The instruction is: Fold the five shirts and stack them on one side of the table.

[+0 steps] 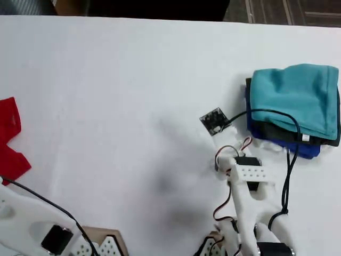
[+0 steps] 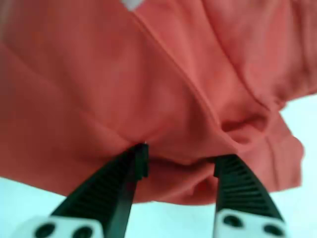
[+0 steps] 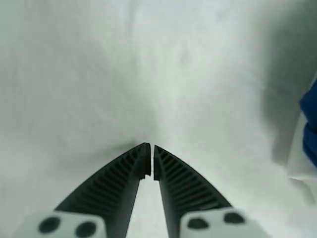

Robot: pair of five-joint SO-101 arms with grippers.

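A crumpled red shirt (image 2: 148, 74) lies under my left gripper (image 2: 183, 159), which stands open, one finger on either side of a bunched fold at the shirt's edge. In the high view the red shirt (image 1: 10, 141) lies at the table's left edge. At the right side sits a stack of folded shirts (image 1: 295, 101), teal on top, then black, then blue. My right gripper (image 3: 151, 148) is shut with nothing in it, low over bare white table beside the stack. The blue shirt (image 3: 311, 119) shows at that view's edge.
The white table (image 1: 133, 80) spreads wide between the red shirt and the stack. The right arm (image 1: 250, 176) rises from the front edge with its cable looping over the stack's near corner. The left arm's base (image 1: 32, 224) sits at the front left.
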